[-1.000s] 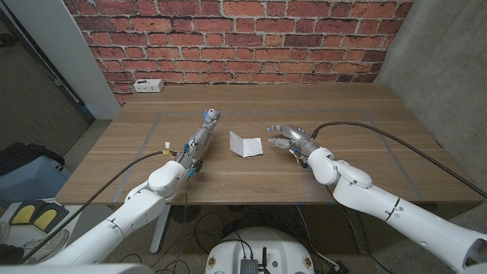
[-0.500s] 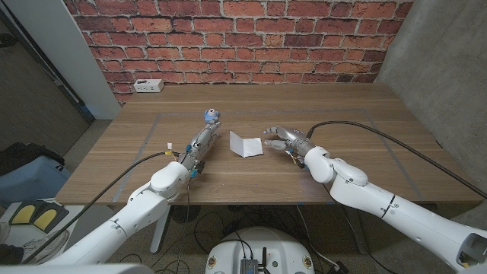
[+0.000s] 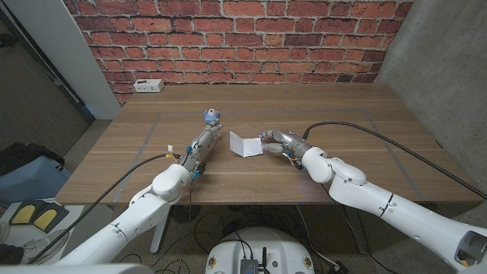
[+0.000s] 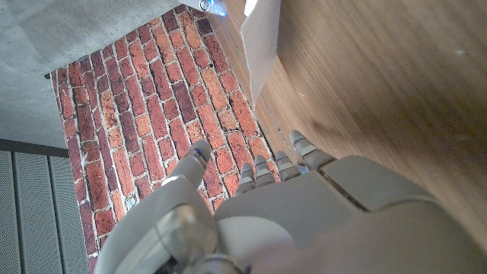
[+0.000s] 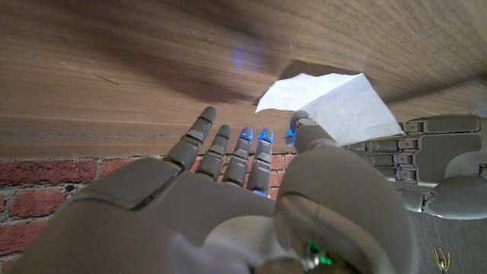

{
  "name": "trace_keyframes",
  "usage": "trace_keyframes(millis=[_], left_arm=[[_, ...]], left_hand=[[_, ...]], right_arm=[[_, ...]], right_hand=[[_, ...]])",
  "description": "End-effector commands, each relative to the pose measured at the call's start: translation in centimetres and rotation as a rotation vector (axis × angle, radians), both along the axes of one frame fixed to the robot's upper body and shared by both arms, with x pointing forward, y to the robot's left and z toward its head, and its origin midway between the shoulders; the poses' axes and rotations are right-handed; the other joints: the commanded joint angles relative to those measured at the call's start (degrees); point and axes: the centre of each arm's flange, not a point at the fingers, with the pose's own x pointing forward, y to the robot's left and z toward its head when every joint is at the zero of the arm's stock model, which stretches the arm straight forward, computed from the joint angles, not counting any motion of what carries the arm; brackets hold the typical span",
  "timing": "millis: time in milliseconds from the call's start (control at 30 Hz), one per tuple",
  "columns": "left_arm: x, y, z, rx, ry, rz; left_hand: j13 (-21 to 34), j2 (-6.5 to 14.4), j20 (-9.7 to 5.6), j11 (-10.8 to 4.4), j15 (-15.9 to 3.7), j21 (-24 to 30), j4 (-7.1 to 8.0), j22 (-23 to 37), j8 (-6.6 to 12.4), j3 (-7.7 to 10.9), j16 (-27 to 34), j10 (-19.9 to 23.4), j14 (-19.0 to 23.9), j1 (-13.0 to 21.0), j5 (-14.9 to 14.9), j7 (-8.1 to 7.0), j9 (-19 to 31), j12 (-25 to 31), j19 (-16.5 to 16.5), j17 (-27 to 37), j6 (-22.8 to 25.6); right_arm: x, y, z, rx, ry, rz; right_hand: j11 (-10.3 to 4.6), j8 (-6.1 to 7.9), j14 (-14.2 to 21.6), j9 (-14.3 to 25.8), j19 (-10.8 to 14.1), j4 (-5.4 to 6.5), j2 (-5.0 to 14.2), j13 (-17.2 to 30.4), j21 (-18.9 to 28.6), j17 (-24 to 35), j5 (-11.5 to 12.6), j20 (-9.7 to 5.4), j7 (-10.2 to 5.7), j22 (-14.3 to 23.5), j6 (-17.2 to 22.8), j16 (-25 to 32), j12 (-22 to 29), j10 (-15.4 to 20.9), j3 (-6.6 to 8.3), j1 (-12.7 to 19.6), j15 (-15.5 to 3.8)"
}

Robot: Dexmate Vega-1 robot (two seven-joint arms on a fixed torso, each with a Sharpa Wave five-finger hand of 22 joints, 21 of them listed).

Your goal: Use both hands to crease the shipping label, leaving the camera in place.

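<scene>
White arms, grey hands (image 3: 199, 144), black cables.

No text, brand, number or sign can be read in any view. The label (image 3: 245, 144) shows only a blank white face, and any marks on the camera (image 3: 211, 116) are too small to read.

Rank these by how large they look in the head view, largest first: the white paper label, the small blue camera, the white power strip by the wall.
1. Paper label, clearly the largest.
2 and 3. Power strip and camera: unsure. The strip looks slightly wider, but it lies farther from the lens and both look small.
</scene>
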Motion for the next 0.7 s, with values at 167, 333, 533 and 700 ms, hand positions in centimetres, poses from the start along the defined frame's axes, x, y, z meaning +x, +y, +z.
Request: trace_keyframes(millis=[167, 333, 533, 700], left_arm=[[-0.6, -0.2, -0.6, -0.028, -0.006, 0.003], [-0.7, -0.2, -0.9, -0.044, -0.008, 0.003], [-0.7, -0.2, -1.0, -0.053, -0.011, -0.002], [-0.8, -0.1, -1.1, -0.062, -0.015, 0.003]], left_hand=[[0.17, -0.34, 1.01, 0.09, 0.66, 1.41, -1.18, 0.20, 0.33, -0.16, 0.33, 2.11, 2.58, 1.39, 0.32, 0.94, 0.28, 0.67, 4.08, 0.14, 1.62], [0.18, -0.41, 1.43, 0.61, 1.12, 1.90, -1.54, 0.21, 0.45, -0.27, 0.32, 3.16, 3.65, 1.78, 0.30, 1.64, 0.30, 0.78, 5.71, 0.13, 2.66], [0.19, -0.46, 1.44, 0.84, 1.12, 2.02, -1.70, 0.21, 0.47, -0.35, 0.33, 3.69, 4.25, 1.96, 0.29, 1.75, 0.30, 0.82, 6.23, 0.12, 3.12], [0.19, -0.50, 1.37, 0.91, 1.17, 2.11, -1.81, 0.21, 0.41, -0.42, 0.29, 3.87, 4.62, 2.09, 0.27, 1.77, 0.30, 0.76, 6.61, 0.12, 3.28]], right_arm=[[-0.1, 0.9, -0.1, -0.046, 0.012, 0.017], [0.0, 1.3, -0.1, -0.062, 0.014, 0.019], [0.3, 1.7, 0.0, -0.078, 0.019, 0.015], [0.7, 1.9, 0.1, -0.090, 0.031, 0.000]], right_hand=[[-0.64, -0.05, -0.54, 0.12, -0.33, -0.41, -0.66, 0.26, -0.36, 0.00, -0.07, 0.03, -0.30, 0.23, -0.15, -0.40, -0.09, -0.30, 0.02, 0.66, -2.74], [-0.93, -0.17, -1.01, 0.11, -0.51, -0.68, -0.67, 0.25, -0.42, -0.05, -0.06, -0.04, -0.61, 0.23, -0.58, -0.55, -0.19, -0.68, 0.03, 1.01, -2.82], [-1.54, -0.29, -1.49, 0.09, -0.84, -1.08, -0.47, 0.24, -0.52, -0.09, 0.00, -0.30, -1.26, 0.22, -1.12, -0.66, -0.27, -1.14, 0.24, 1.70, -2.98], [-2.10, -0.38, -1.94, 0.09, -1.07, -1.23, -0.45, 0.24, -0.58, -0.10, -0.01, -0.49, -1.62, 0.22, -1.62, -0.74, -0.30, -1.46, 0.25, 2.03, -3.11]])
